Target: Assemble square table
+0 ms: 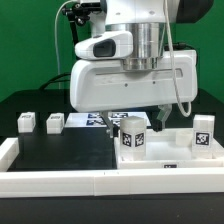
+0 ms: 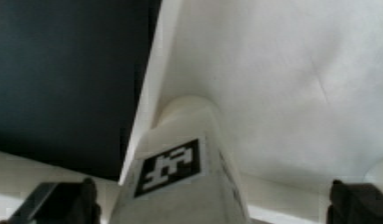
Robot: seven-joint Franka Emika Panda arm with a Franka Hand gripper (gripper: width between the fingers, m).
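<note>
The exterior view faces the arm (image 1: 135,60), low and near across the black table (image 1: 60,150). The wrist view looks down closely; both share one tagged post (image 1: 133,136).

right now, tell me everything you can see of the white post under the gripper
The post is a small white block, plastic-looking, with black-and-white tags on its faces. It stands upright at the edge of the white slab, beside the black surface. The open gripper hangs above, fingers either side, apparently not touching.
</note>
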